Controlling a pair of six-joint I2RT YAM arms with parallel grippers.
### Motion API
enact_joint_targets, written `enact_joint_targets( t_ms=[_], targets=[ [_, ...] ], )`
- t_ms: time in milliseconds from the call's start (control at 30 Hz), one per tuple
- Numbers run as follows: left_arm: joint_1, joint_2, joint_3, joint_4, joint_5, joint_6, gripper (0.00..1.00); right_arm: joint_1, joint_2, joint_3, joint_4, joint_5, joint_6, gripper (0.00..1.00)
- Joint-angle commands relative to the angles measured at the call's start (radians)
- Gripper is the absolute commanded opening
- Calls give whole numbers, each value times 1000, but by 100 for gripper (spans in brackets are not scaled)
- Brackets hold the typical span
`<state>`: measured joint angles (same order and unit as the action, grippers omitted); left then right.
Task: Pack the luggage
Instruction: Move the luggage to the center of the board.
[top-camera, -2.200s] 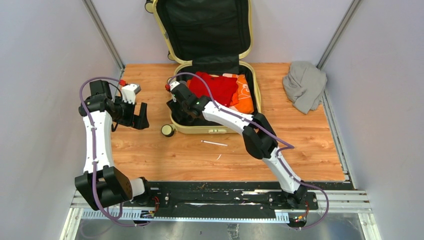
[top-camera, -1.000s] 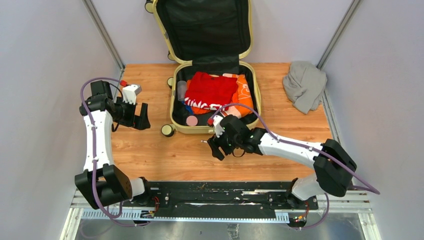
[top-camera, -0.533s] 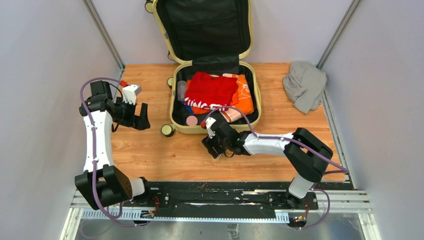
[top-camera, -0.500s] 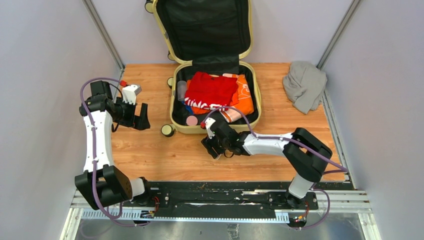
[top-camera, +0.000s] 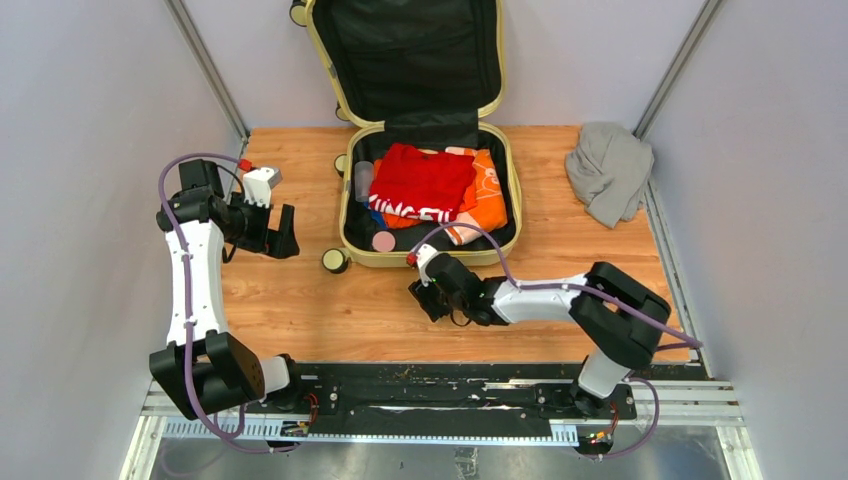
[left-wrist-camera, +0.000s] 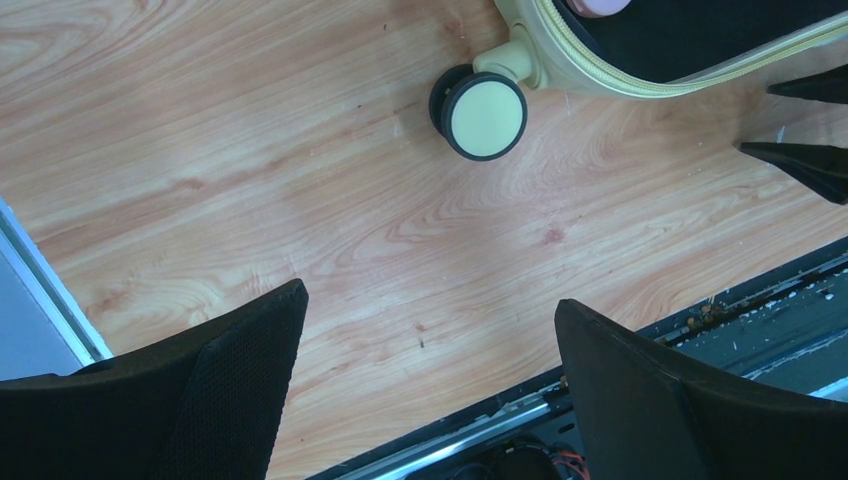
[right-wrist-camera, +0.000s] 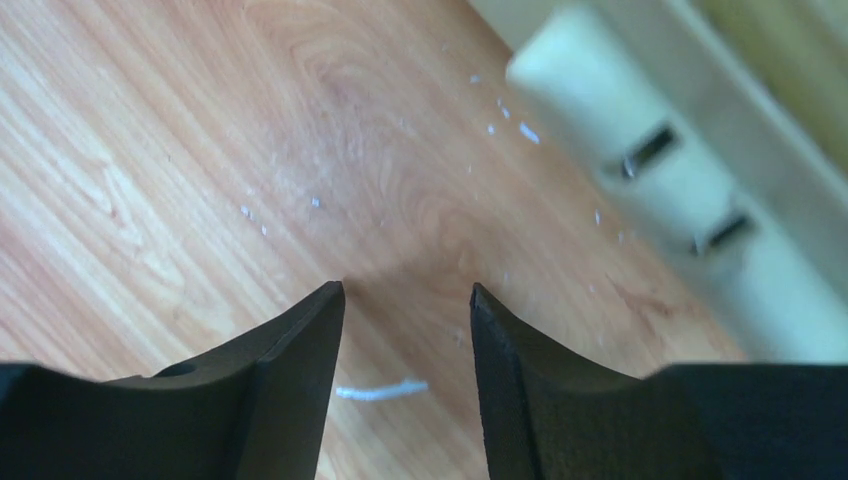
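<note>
The luggage (top-camera: 515, 190) lies open at the back of the wooden table with its black-lined lid (top-camera: 415, 50) upright. Inside it are a red garment (top-camera: 420, 180), an orange one (top-camera: 490, 195) and a clear bottle (top-camera: 362, 180). My right gripper (top-camera: 425, 297) is low over the wood just in front of the luggage's near wall (right-wrist-camera: 640, 130). Its jaws (right-wrist-camera: 407, 287) stand part open, and a small white scrap (right-wrist-camera: 380, 390) lies on the wood between them, not gripped. My left gripper (top-camera: 280, 228) hangs wide open and empty (left-wrist-camera: 430, 297) left of the luggage, near its wheel (left-wrist-camera: 480, 115).
A crumpled grey cloth (top-camera: 608, 170) lies at the back right corner of the table. Grey walls with metal posts close in both sides. The black base rail (top-camera: 440, 385) runs along the near edge.
My right arm has swung out of the luggage to the wood in front of it and dropped low, its jaws narrowing. The left arm has not moved.
</note>
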<state>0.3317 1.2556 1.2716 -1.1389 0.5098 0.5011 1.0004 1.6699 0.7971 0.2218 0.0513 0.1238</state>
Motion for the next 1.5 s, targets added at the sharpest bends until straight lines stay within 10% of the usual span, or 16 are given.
enact_joint_targets(
  t_ms=[0,233,733,1467],
  targets=[
    [7,1,20,-18,18,-4,100,26,-115,-71,28,164,19,58],
    [6,-5,4,-18,44,-3,100,-28,-152,-92,41,290,93,72],
    [-75,62,-22,-4,157,5,100,-368,-35,-45,185,-137,246,73],
    [-86,110,71,2,139,-26,100,-277,172,-163,464,-296,306,70]
  ],
)
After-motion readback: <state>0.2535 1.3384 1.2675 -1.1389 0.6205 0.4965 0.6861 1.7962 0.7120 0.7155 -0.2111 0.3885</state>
